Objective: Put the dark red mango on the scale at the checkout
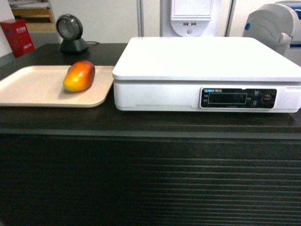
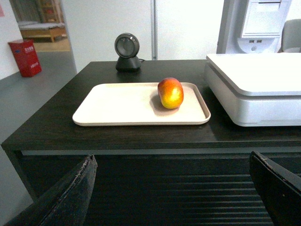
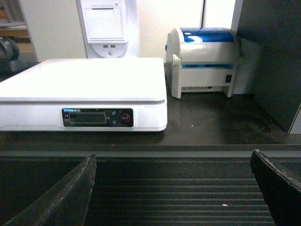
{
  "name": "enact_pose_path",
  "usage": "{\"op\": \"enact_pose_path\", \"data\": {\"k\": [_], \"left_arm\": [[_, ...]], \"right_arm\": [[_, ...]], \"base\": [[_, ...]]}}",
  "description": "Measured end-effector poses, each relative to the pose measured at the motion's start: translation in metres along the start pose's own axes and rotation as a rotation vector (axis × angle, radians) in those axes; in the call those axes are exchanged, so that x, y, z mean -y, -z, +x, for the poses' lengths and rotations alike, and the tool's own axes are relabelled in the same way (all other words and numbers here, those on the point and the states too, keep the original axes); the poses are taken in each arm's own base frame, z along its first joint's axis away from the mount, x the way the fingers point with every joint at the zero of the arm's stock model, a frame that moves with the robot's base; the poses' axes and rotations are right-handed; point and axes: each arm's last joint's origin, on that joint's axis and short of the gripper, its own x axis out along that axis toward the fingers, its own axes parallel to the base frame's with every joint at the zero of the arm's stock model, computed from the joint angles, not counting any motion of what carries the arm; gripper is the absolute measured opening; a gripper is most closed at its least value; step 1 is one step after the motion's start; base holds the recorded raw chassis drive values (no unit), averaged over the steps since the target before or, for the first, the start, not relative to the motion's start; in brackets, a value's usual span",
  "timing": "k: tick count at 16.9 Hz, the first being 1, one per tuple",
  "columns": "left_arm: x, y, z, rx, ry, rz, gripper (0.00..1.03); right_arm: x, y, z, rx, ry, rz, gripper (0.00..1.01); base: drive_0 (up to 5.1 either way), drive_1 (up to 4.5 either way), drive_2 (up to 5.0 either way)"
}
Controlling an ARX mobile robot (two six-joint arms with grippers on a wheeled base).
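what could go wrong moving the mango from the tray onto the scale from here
1. The mango is smooth and oval and lies loose on the tray; a claw closing off-centre could push it away or make it roll.
2. The scale stands higher than the tray and right beside it, so a low carry could knock the mango against its side.
3. The scale's top is flat with no lip, so the mango released with any sideways motion might roll off.

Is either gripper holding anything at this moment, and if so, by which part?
Nothing is held. The left gripper and right gripper are open and empty; the dark red mango lies untouched on the beige tray.
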Motion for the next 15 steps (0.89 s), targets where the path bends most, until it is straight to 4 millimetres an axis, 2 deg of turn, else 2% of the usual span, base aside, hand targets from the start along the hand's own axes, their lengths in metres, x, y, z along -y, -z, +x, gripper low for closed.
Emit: {"op": "enact_pose_path", "data": {"k": [15], "left_arm": [[0.0,-0.0002,0.0,0.001,0.0,0.0,0.98]], "right_arm": [[0.0,-0.0001,0.0,0.001,0.0,-0.002,0.98]], "base": [[0.0,0.0,0.0]]}}
